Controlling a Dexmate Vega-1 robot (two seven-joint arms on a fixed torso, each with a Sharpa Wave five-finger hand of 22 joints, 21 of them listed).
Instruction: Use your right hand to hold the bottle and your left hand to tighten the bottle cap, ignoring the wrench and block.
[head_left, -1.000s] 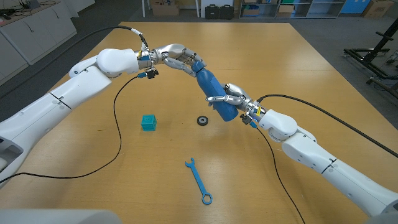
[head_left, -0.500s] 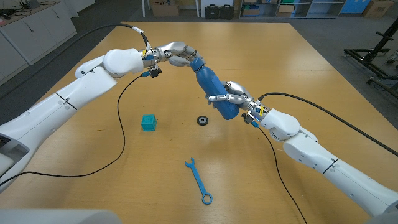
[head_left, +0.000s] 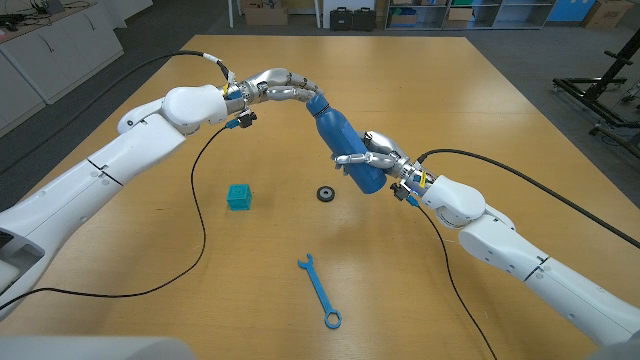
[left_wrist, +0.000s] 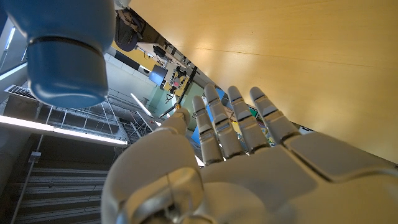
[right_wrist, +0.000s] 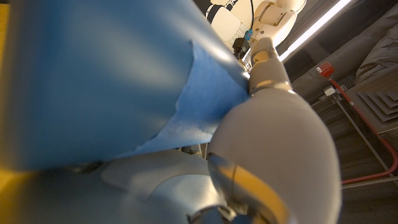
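Blue bottle (head_left: 345, 147) held tilted above the tabletop (head_left: 480, 110), lower body clasped by the right hand (head_left: 375, 154). Cap end (head_left: 317, 102) up toward the left hand (head_left: 280, 86), fingers open near it, not touching. Below on the tabletop: teal block (head_left: 238, 196), small black ring (head_left: 325, 193), blue wrench (head_left: 320, 291)

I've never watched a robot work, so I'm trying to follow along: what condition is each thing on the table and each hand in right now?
Bottle: blue, tilted, held off the table.
Cap: on the bottle's upper end.
Right hand: grips the bottle's lower part.
Left hand: fingers near the cap.
Block: sits on the table, untouched.
Wrench: lies flat, untouched.
Black ring: lies flat under the bottle.
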